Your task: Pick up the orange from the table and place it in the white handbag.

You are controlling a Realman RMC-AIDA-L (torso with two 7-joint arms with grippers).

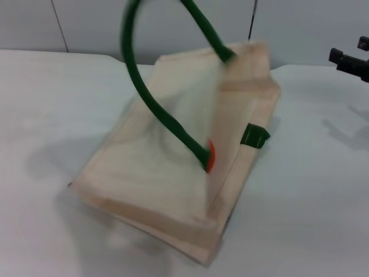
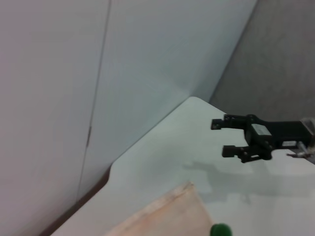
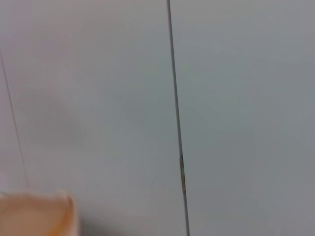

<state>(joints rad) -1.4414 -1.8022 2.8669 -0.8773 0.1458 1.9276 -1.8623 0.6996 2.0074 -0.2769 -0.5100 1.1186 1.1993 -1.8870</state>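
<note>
Background: pale grey wall panels with vertical seams stand behind a plain white surface (image 1: 52, 115).
Right end effector (image 2: 231, 136): hovers above the surface at the far right edge of the head view, well apart from the bag; its two fingers stand spread with nothing between them.
Left end effector: not seen in any view; its state cannot be told. Judged from its wrist view, it sits above and just beside the bag's far edge.
White handbag (image 1: 167, 173): lies tilted on the surface, well away from the right end effector, one panel raised and its mouth held up.
Handle (image 1: 155, 104): a dark green rope loop rising out of frame; what lifts it is not visible.
Orange (image 1: 211, 156): only a thin red-orange sliver shows, at the bag's opening behind the handle base, far from the right end effector.
Progress: judged nearly complete; the orange appears to be inside the bag. Remaining: release the handle and retract.
Count: one orange, one handbag, one handle loop visible, one green side tab (image 1: 254, 137), one end effector visible.
</note>
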